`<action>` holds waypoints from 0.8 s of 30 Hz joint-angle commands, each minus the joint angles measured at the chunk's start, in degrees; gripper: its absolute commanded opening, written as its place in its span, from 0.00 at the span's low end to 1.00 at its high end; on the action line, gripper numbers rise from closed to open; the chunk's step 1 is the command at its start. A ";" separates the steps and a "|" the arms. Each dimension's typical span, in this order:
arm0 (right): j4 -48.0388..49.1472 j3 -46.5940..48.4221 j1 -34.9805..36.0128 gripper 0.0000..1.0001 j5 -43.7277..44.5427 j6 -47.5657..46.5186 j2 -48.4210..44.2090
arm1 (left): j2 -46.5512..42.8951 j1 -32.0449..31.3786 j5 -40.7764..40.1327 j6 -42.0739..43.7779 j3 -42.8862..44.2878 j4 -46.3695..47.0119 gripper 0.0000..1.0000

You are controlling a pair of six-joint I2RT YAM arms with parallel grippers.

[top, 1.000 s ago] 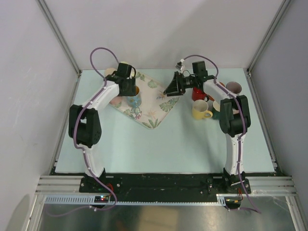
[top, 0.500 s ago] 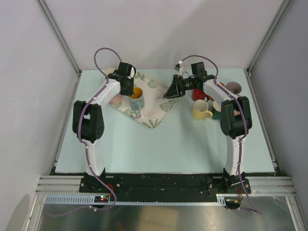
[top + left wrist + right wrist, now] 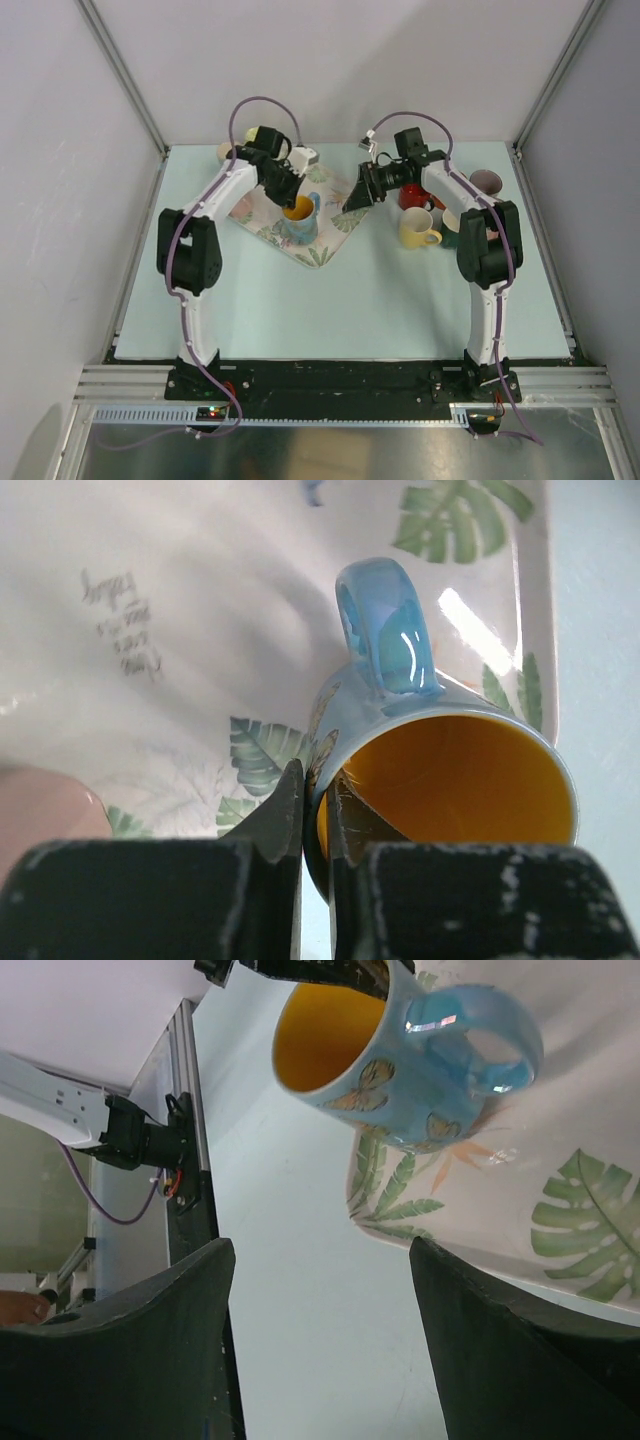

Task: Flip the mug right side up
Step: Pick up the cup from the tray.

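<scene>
pinching the rim of the blue mug (image 3: 300,216), the left pincer (image 3: 289,194) is closed narrow on the mug's wall. the left wrist view shows one finger against the outside and the other just inside the yellow interior, with the rim caught between them close to the handle (image 3: 385,630). the mug sits over the middle of the leaf-printed tray (image 3: 322,246), which lies cornerwise on the pale table (image 3: 350,300) towards its far left. from above, the mug's mouth faces upward and the yellow inside is plainly seen, while the handle points away towards the far right. in the right wrist view the mug looks tipped, with butterflies on its side and its base down at the tray surface, though whether it rests fully on the tray cannot be told. the right pincer (image 3: 357,196) hangs at the tray's right corner with its fingers spread wide and nothing between them, aimed across at the mug and apart from it. further right on the table stand a red mug (image 3: 412,196), a yellow mug (image 3: 417,230), a dark green mug (image 3: 452,228) and a pale mug (image 3: 486,182), clustered beside the right arm. another light-coloured cup (image 3: 228,151) shows partly behind the left arm at the far edge.
</scene>
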 commanded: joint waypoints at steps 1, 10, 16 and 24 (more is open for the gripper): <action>-4.64 2.96 0.38 0.76 -0.33 -7.46 -2.03 | -0.87 -3.18 6.54 19.82 5.22 -5.56 0.01; -22.70 8.13 0.58 0.77 2.35 -37.64 -0.94 | 0.69 -4.46 6.44 26.69 6.63 -6.73 0.42; -24.73 9.87 2.49 0.78 7.33 -50.94 -0.74 | -1.01 -3.91 5.79 18.88 11.05 -6.21 0.55; -20.68 13.33 8.09 0.82 14.86 -62.26 2.53 | -8.71 -0.54 -2.09 -0.68 17.19 -6.31 0.73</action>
